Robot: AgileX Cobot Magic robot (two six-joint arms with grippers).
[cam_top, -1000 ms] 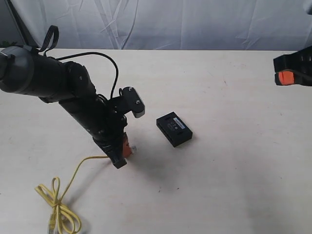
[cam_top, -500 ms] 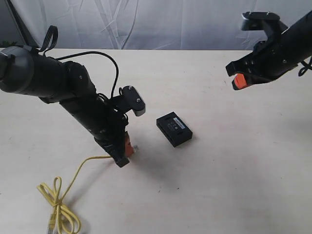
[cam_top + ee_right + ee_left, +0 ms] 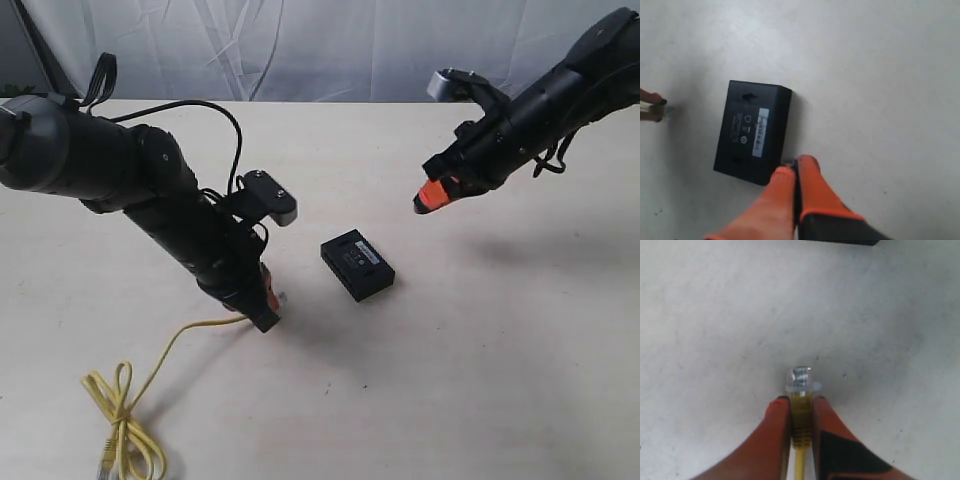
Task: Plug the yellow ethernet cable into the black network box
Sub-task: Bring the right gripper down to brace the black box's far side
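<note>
— Pale table (image 3: 480,340), white sheet (image 3: 350,50) behind. Where's the cable (image 3: 152,368)?
— One plug (image 3: 799,376) is pinched in the left gripper (image 3: 799,402), low over the table. The rest trails off to a knotted loop (image 3: 118,420).
— And the box (image 3: 357,265)?
— Flat, mid-table, apart from the plug. The right gripper (image 3: 796,167) hovers near it, fingers pressed together, empty.

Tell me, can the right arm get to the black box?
Probably yes. The right end effector hangs above the table near the black network box, with nothing between them. The left end effector, gripping the yellow ethernet cable, is on the box's far side.
</note>
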